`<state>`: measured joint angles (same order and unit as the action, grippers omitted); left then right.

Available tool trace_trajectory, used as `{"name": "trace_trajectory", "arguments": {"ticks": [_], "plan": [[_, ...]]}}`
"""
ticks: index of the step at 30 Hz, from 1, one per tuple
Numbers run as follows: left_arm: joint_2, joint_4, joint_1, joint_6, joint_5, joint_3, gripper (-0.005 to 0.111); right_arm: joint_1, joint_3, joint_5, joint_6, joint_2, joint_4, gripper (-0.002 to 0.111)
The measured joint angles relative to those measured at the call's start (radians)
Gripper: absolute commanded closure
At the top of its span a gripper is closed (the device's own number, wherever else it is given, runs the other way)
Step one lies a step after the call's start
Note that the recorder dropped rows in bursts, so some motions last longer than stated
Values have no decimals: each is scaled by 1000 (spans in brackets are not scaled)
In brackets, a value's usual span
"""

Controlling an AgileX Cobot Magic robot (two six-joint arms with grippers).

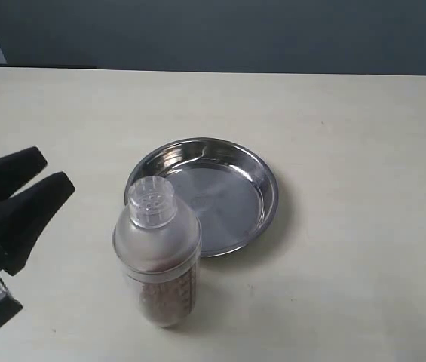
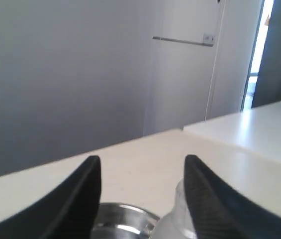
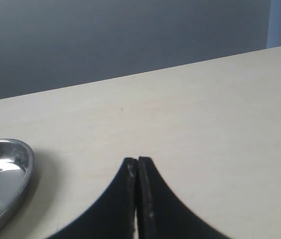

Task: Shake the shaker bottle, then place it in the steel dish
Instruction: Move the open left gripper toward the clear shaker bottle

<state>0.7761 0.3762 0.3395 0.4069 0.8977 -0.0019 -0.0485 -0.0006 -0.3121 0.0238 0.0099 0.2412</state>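
Shaker bottle point(image 1: 157, 253): stands upright on the table point(image 1: 348, 113), toward the near edge and a little left of the middle. Its cap is on and brown grains fill the lower part.
Steel dish point(image 1: 269, 188): sits empty near the middle of the table, just behind and to the right of the bottle. From the outside camera the bottle overlaps the dish's near-left rim; I cannot tell whether they touch.
Left claw point(image 1: 53, 172): at the left edge of the table, its fingers apart and holding nothing, pointing toward the bottle with a clear gap between them. Its own camera shows the bottle's cap low beside one finger, not clamped.
Right claw point(image 3: 138, 162): fingers pressed together and empty, over bare table on the far side of the dish from the bottle. It is out of the outside camera's sight.
Done: nothing that these pictures can confirm. Whether the bottle has been shaken cannot be told.
Left: grip the bottle, shake it if that is not done, and set it down in the dish.
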Motion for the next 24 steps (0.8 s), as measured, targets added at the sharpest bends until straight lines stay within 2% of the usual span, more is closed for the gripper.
{"name": "trace_trajectory", "arguments": {"ticks": [1,4,12,19,24], "plan": [[0,-2,0,0,16,0,31,0,0,0,0,0,0,109],[7,9,0,16,33,-8,24,0,0,0,0,0,0,109],[179,183,0,78,62,-155,24,0,0,0,0,0,0,109],[447,208,0,62,282,-188,24,0,0,0,0,0,0,109],[620,257,0,41,303,-246,24,0,0,0,0,0,0,109]]}}
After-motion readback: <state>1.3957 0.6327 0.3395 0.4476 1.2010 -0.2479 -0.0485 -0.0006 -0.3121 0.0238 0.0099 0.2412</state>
